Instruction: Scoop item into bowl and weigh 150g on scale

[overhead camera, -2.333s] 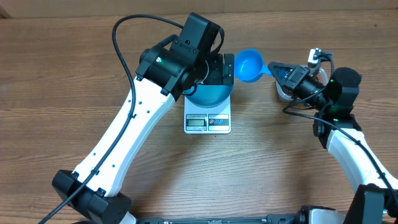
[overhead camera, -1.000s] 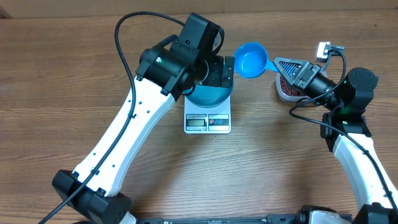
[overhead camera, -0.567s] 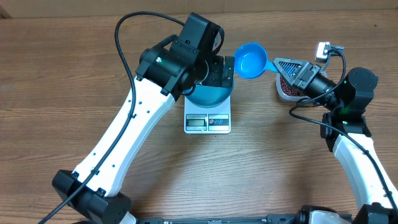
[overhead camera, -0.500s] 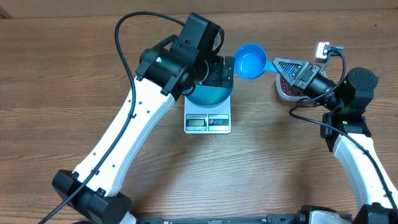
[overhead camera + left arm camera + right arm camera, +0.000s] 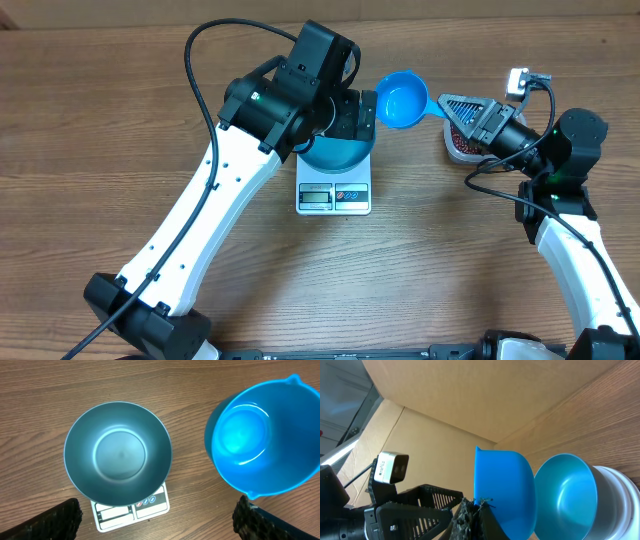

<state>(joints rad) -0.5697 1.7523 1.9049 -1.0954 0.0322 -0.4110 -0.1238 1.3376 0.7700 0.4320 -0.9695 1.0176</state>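
Note:
The blue bowl (image 5: 334,153) stands on the white scale (image 5: 334,198); in the left wrist view the bowl (image 5: 118,452) has nothing in it. My left gripper (image 5: 160,524) hangs open above it, fingers wide apart and holding nothing. My right gripper (image 5: 476,509) is shut on the handle of a small blue scoop (image 5: 402,100), held in the air just right of the bowl. The scoop (image 5: 265,437) looks empty from above. The red-brown beans (image 5: 457,143) lie in a clear tub, mostly hidden under my right gripper (image 5: 447,108).
The tub of beans (image 5: 453,153) sits on the wooden table at the right, under the right arm. The left arm (image 5: 230,190) crosses the table from the front left to the scale. A black cable (image 5: 200,45) loops above the left arm.
Since the earliest frame my right arm has drawn back to the right and the scoop has shifted slightly up and right. Over the last second nothing has moved.

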